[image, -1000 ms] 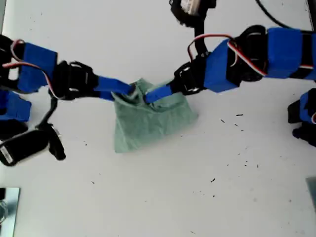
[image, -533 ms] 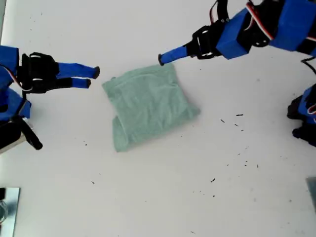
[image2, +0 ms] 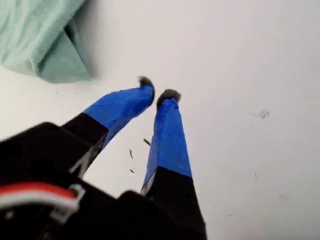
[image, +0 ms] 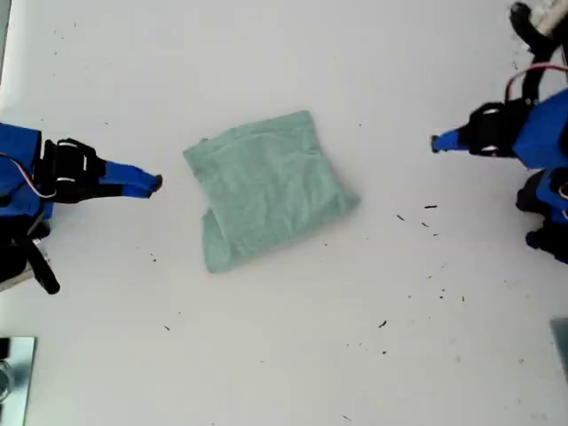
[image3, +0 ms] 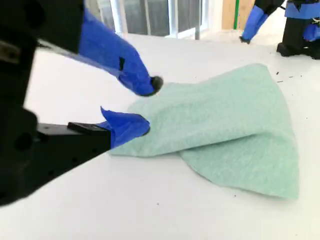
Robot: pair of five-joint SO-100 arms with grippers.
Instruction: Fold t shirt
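- Now, at the exterior view's left edge, my second gripper (image: 153, 185) points toward the middle of the frame, low over the white table (image: 293, 355).
- Its jaws are spread a little with nothing between them. The second wrist view shows a clear gap at my second gripper (image3: 147, 105), with the cloth just beyond the tips and not touching them.
- At the centre of the exterior view, slightly left, the t shirt (image: 266, 191) lies folded into a compact, slightly skewed rectangle flat on the table. A narrower flap sticks out at its lower left.
- It lies free of both arms and closer to my second gripper.
- A few dark specks (image: 430, 207) dot the table to the right of the shirt.
- At the exterior view's right edge, in the upper half, my first gripper (image: 435, 142) sits well apart from the shirt.
- In the first wrist view the tips of my first gripper (image2: 158, 90) are almost pressed together with only a sliver between them. They hold nothing, and a corner of the t shirt (image2: 40, 35) shows some way beyond.
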